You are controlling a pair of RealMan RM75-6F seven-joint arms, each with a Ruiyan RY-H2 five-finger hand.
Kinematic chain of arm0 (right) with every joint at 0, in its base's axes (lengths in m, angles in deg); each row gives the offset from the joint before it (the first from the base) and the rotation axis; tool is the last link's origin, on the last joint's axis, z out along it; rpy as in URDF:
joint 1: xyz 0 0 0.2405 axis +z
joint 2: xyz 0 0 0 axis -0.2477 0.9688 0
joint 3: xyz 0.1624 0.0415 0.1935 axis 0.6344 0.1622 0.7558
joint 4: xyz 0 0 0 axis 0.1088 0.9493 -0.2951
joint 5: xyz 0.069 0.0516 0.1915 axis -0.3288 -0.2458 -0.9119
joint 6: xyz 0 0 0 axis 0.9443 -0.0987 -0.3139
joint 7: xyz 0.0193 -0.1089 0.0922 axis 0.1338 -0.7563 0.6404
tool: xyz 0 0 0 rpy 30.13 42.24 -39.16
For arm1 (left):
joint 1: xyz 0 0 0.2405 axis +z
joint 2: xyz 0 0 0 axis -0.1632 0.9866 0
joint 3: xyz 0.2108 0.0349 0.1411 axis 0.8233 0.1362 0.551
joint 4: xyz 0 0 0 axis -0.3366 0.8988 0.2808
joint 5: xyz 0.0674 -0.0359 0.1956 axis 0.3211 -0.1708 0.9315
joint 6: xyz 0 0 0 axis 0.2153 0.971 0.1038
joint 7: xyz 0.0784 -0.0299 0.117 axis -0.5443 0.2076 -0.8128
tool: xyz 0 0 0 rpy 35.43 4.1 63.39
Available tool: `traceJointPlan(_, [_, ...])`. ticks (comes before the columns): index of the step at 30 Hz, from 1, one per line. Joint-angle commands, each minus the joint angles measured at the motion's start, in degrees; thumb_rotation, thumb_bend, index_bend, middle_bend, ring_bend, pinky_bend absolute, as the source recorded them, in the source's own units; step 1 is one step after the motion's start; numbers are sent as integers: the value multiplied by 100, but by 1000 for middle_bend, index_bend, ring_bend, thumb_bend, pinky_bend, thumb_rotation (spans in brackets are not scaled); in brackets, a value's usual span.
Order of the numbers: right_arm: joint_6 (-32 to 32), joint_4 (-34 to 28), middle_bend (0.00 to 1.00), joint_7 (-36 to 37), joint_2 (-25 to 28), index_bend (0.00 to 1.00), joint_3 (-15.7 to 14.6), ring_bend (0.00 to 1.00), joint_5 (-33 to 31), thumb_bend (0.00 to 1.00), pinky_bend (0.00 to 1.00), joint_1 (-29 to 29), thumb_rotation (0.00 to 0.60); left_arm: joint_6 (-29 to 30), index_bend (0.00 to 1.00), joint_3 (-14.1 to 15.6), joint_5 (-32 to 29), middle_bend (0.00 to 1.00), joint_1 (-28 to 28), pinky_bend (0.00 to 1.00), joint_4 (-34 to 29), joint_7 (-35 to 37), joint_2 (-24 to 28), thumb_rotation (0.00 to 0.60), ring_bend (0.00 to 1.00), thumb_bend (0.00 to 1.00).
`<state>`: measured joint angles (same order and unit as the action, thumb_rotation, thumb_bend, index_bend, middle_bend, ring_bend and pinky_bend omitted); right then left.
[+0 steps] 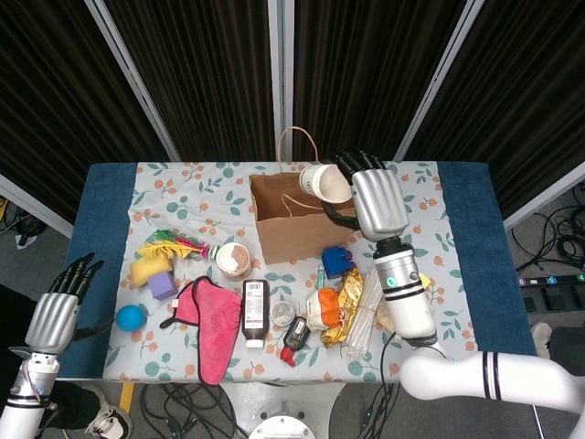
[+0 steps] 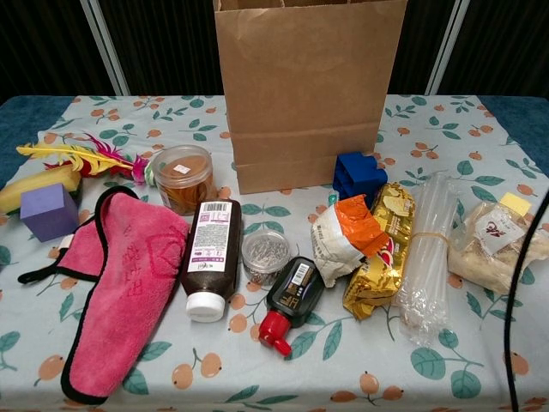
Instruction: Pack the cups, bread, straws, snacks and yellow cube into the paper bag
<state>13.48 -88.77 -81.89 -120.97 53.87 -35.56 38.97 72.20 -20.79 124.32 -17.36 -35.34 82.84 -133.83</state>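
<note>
My right hand [image 1: 377,199] holds a white cup [image 1: 325,183] tilted on its side above the right rim of the open brown paper bag [image 1: 297,236], which stands upright at the back [image 2: 309,94]. On the table lie a clear cup with brown contents [image 1: 233,259] [image 2: 182,178], a bundle of clear straws [image 1: 366,309] [image 2: 427,257], an orange-and-white snack packet [image 2: 341,242], a gold snack packet [image 2: 383,249], bagged bread [image 2: 497,245] and a small pale-yellow block [image 2: 515,204]. My left hand [image 1: 57,309] hangs off the table's left edge, fingers apart, holding nothing.
A pink cloth [image 2: 116,292], brown bottle [image 2: 210,257], tin of clips [image 2: 264,251], small black bottle with red cap [image 2: 290,300], blue block [image 2: 358,174], purple cube [image 2: 48,210], feather toy [image 2: 81,157] and blue ball [image 1: 131,317] crowd the front and left.
</note>
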Motion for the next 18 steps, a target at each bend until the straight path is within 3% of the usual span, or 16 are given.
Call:
traceJointPlan(1, [-146, 127, 174, -45, -110, 167, -47, 59, -75, 126, 102, 118, 600, -7, 161, -6, -22, 145, 6, 188, 39, 35, -6, 585, 92, 147])
traceJointPlan(3, [-160, 161, 81, -3, -93, 45, -46, 3, -6, 72, 17, 111, 600, -9, 161, -14, -30, 145, 4, 188, 59, 60, -10, 584, 92, 147])
traceJointPlan(5, [-142, 166, 36, 47, -59, 2, -46, 0, 74, 53, 0, 78, 600, -18, 161, -17, -35, 144, -2, 188, 63, 73, -10, 587, 92, 147])
traceJointPlan(14, [287, -548, 11, 79, 584, 0, -49, 0, 528, 53, 0, -398, 600, 31, 161, 14, 48, 145, -5, 188, -24, 7, 1, 584, 92, 147])
traceJointPlan(16, [556, -872, 18, -30, 947, 0, -230, 0, 923, 65, 0, -714, 600, 53, 161, 28, 70, 145, 5, 188, -67, -8, 19, 585, 92, 147])
traceJointPlan(18, [871, -1020, 35, -380, 1399, 0, -622, 0, 1330, 69, 0, -1153, 600, 57, 161, 44, 77, 145, 16, 188, -94, -14, 13, 587, 92, 147])
